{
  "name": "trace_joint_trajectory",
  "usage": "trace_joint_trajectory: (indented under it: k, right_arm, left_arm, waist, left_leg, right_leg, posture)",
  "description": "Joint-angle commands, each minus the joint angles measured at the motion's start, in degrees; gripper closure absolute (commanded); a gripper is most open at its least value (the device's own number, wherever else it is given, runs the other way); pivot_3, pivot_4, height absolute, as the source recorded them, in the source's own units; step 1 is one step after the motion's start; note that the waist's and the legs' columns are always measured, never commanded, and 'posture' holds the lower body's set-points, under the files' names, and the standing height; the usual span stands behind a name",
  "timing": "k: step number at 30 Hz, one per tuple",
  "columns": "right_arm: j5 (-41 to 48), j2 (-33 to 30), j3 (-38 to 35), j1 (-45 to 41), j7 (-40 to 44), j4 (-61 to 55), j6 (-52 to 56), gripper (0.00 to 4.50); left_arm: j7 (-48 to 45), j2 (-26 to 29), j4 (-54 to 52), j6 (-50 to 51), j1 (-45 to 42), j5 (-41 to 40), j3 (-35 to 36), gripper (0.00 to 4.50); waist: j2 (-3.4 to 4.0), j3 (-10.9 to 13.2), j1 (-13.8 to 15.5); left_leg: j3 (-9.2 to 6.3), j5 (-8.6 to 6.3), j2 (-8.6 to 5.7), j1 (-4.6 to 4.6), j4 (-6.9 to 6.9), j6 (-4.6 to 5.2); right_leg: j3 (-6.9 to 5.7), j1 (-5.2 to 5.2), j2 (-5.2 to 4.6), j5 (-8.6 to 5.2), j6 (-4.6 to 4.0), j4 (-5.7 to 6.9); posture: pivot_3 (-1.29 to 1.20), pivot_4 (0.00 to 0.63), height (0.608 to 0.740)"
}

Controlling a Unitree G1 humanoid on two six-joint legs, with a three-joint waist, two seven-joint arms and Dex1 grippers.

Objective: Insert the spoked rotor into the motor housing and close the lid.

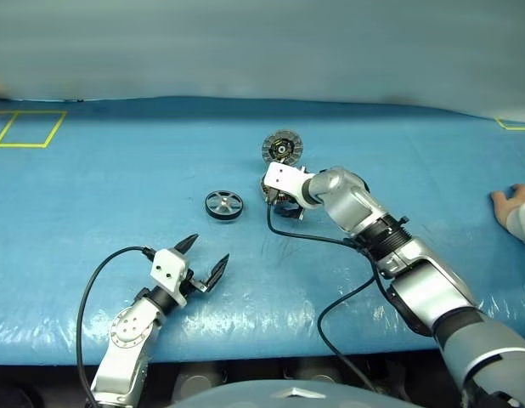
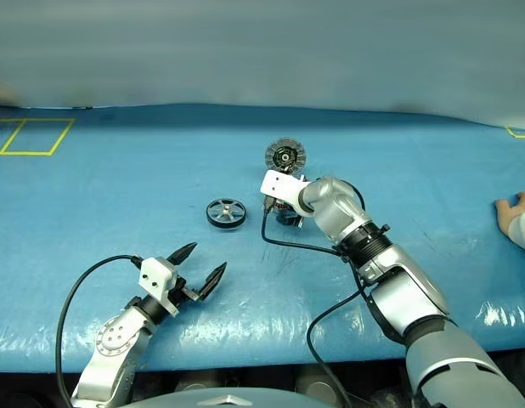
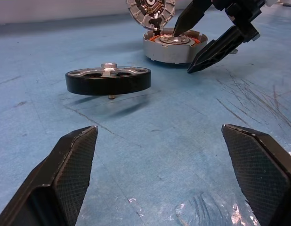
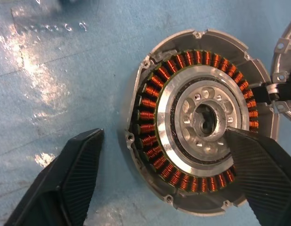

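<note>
The spoked rotor [image 1: 223, 205] sits flat on the blue desk [image 1: 93, 212], just left of the motor housing [image 3: 173, 46] and well apart from both grippers. Start at the left: the left gripper [image 1: 197, 262] hangs near the desk's front edge, nearer than the rotor and a little left of it, fingers spread wide and holding nothing, aimed along the desk toward the rotor.

Moving right to the rotor itself: a dark wheel with a black rim, pale silver spokes and a small hub with a stub shaft poking out underneath, so it rests slightly raised on that pin.

Right again, and here's the action: the right gripper [image 4: 159, 179] is angled down over the housing, fingers apart and gripping nothing, one fingertip over the silver hub and the other outside the wall on the side toward the desk's front edge. The housing is a shallow silver cup with a ring of copper windings around a drilled hub. Its lid [image 1: 282, 147], grey radial segments round a black centre, stands propped open on the housing's far side. A person's hand [image 1: 510, 204] rests on the desk far right of the housing.

The job now looks like steadying the housing: pinch the wall squarely, keep off the copper, and leave the bore clear.
</note>
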Motion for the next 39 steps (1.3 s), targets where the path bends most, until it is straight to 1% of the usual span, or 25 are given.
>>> trace_joint_trajectory:
  k: [1, 2, 4, 9, 16, 19, 22, 31, 38, 39]
  right_arm:
    - [-0.63, 0.20, 1.25, 2.93, 2.47, -2.34, -0.13, 1.28]
    - [-0.98, 0.29, 0.89, 3.44, 1.76, -3.30, -1.48, 1.52]
    - [-1.71, 0.67, 0.14, 4.10, 0.47, -4.54, -3.46, 1.52]
    - [-1.79, 3.44, -4.01, 3.57, -4.93, -3.47, -6.00, 1.52]
    - [-0.84, 3.89, -4.52, 2.99, -1.81, -3.53, -5.96, 1.52]
    - [-1.20, 4.71, -5.61, 2.39, -3.25, -2.02, -5.49, 0.95]
    - [-1.83, 4.92, -5.85, 1.96, -3.68, -1.63, -5.66, 0.03]
    - [-1.96, 4.62, -5.71, 1.10, -2.38, 0.47, -4.73, 0.03]
    - [-2.06, 4.15, -4.86, 1.18, 0.33, 1.22, -0.94, 0.03]
    - [-1.80, 4.41, -4.83, 1.29, 0.85, 1.64, -0.03, 0.20]
  left_arm:
    - [0.47, -0.12, -1.39, -1.06, -0.14, 0.12, 0.22, 0.00]
    - [0.50, -0.10, -1.30, -1.02, -0.14, -0.02, 0.29, 0.00]
    - [0.51, -0.07, -1.07, -1.07, -0.17, -0.11, 0.36, 0.00]
    - [0.14, -0.02, 0.17, -1.76, -0.53, -0.26, 0.62, 0.00]
    - [-0.21, -0.17, 2.32, -3.09, -1.17, -0.39, 0.99, 0.00]
    - [-0.29, -0.30, 2.81, -3.32, -1.34, -0.44, 1.07, 0.00]
    - [-0.34, -0.40, 3.08, -3.48, -1.30, -0.53, 1.13, 0.00]
    - [-0.18, -0.71, 3.08, -3.39, -1.03, -0.46, 1.25, 0.00]
    - [-0.02, -0.90, 2.99, -3.38, -0.96, -0.35, 1.33, 0.00]
    - [0.00, -0.92, 3.05, -3.38, -1.06, -0.33, 1.32, 0.00]
  waist:
    - [-0.02, -0.03, -0.10]
    - [-0.03, -0.05, -0.30]
    - [-0.01, -0.04, -0.70]
    - [0.03, -0.01, -1.03]
    - [0.06, 0.02, -0.77]
    - [0.06, 0.02, -0.68]
    - [0.11, 0.05, -0.66]
    - [0.16, 0.09, -0.59]
    - [0.17, 0.09, -0.54]
    - [0.17, 0.09, -0.50]
  left_leg:
    - [0.00, 0.00, 0.01, 0.02, 0.00, 0.00]
    - [-0.01, 0.00, 0.02, 0.07, 0.00, 0.01]
    - [0.04, -0.01, 0.06, 0.15, 0.00, 0.01]
    - [0.08, 0.13, 0.13, 0.19, 0.02, -0.13]
    - [0.05, 0.18, 0.12, 0.06, 0.01, -0.12]
    - [0.06, 0.17, 0.12, 0.06, 0.00, -0.11]
    - [0.07, 0.17, 0.13, 0.05, -0.01, -0.12]
    - [0.07, 0.17, 0.13, 0.04, -0.02, -0.11]
    - [0.07, 0.17, 0.13, 0.02, -0.02, -0.11]
    - [0.06, 0.17, 0.14, 0.02, -0.02, -0.11]
  right_leg:
    - [0.00, 0.01, 0.00, 0.00, 0.00, 0.00]
    - [-0.01, 0.06, 0.00, 0.00, -0.01, 0.00]
    - [0.00, 0.10, 0.00, -0.02, -0.04, 0.00]
    - [0.01, 0.02, 0.04, 0.09, -0.29, 0.14]
    - [0.01, -0.10, 0.03, 0.14, -0.24, 0.19]
    - [0.00, -0.11, 0.03, 0.13, -0.24, 0.17]
    - [-0.01, -0.12, 0.03, 0.13, -0.24, 0.17]
    - [-0.01, -0.13, 0.03, 0.13, -0.25, 0.15]
    - [-0.02, -0.15, 0.03, 0.13, -0.25, 0.15]
    - [-0.02, -0.14, 0.03, 0.13, -0.25, 0.15]
  posture:
    - [0.00, 0.150, 0.740]
    - [0.00, 0.150, 0.740]
    - [0.00, 0.150, 0.740]
    - [0.00, 0.150, 0.740]
    - [0.00, 0.150, 0.740]
    - [0.00, 0.150, 0.740]
    - [0.00, 0.150, 0.740]
    - [0.00, 0.150, 0.740]
    - [0.00, 0.150, 0.740]
    - [0.00, 0.150, 0.740]
